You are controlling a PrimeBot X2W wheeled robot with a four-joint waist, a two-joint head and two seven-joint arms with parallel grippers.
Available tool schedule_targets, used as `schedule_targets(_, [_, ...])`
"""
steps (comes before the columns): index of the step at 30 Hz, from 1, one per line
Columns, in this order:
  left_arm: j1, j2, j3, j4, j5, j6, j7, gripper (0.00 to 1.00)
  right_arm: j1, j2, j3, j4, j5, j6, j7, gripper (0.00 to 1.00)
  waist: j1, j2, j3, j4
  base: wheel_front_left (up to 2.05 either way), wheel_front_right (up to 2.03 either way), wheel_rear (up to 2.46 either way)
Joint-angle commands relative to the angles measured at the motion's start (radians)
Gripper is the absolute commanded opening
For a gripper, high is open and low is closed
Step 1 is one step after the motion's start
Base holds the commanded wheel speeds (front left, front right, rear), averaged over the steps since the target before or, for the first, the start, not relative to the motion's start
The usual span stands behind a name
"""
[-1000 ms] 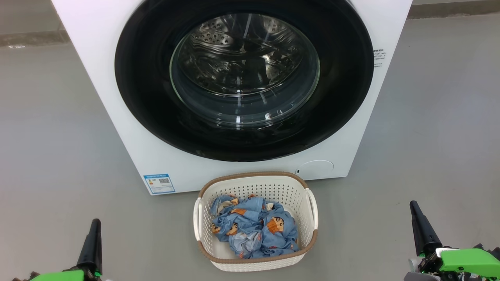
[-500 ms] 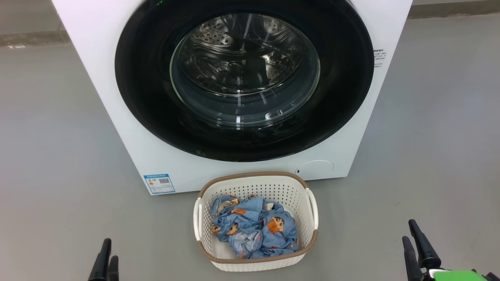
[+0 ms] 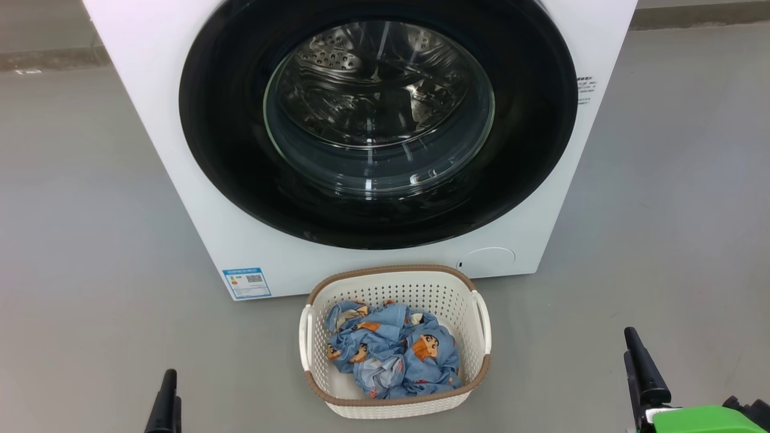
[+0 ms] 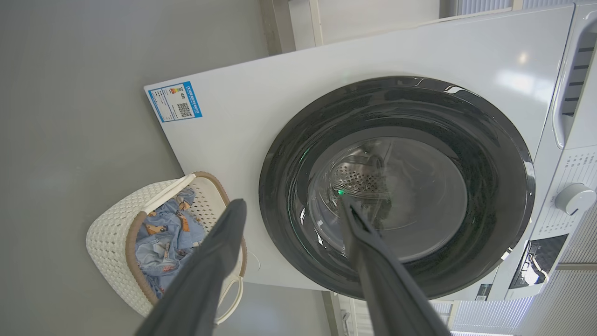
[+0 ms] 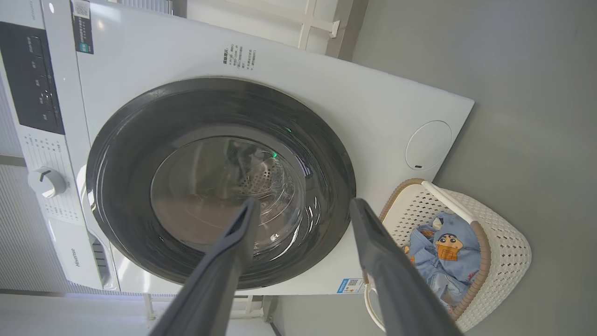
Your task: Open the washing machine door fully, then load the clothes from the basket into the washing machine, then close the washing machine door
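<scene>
Washing machine [image 3: 283, 264] top (cropped off)

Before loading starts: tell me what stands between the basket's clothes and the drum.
The large round black-ringed glass door of the white washing machine is shut, blocking the drum. Nothing covers the light blue printed clothes in the cream perforated plastic basket.

Cream basket [image 3: 394, 285], blue cartoon-print clothes [image 3: 391, 349]

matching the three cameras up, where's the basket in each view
Head view: basket at bottom centre, before the washing machine.
Left wrist view: basket at lower left.
Right wrist view: basket at lower right.
Shared landmark: the blue label sticker on the machine's front corner.
</scene>
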Motion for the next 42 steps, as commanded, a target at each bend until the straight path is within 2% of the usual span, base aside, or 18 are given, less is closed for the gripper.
schedule_targets(1, [-0.039, 0.018, 0.006, -0.015, 0.027, -0.001, -0.009, 1.0, -0.016, -0.009, 0.007, -0.034, -0.039, 0.0, -0.012, 1.0, -0.0001, 0.0, -0.001, 0.0, 0.0, 0.0, 0.0])
schedule_targets(14, [-0.05, 0.022, 0.005, 0.002, 0.213, -0.001, -0.045, 1.0, -0.021, -0.024, 0.036, -0.069, -0.261, 0.0, -0.048, 1.0, -0.0001, 0.0, -0.001, 0.002, 0.0, 0.0, 0.0])
schedule_targets(27, [-0.054, 0.021, 0.016, 0.003, 0.483, -0.002, -0.09, 1.0, -0.026, -0.048, 0.082, -0.096, -0.511, -0.001, -0.091, 1.0, -0.0001, 0.0, -0.006, 0.005, 0.0, 0.0, 0.0])
schedule_targets(42, [-0.057, 0.021, 0.025, 0.035, 0.656, -0.003, -0.134, 1.0, -0.033, -0.067, 0.118, -0.092, -0.712, -0.001, -0.135, 1.0, -0.0002, 0.0, -0.011, 0.003, 0.0, 0.0, 0.0])
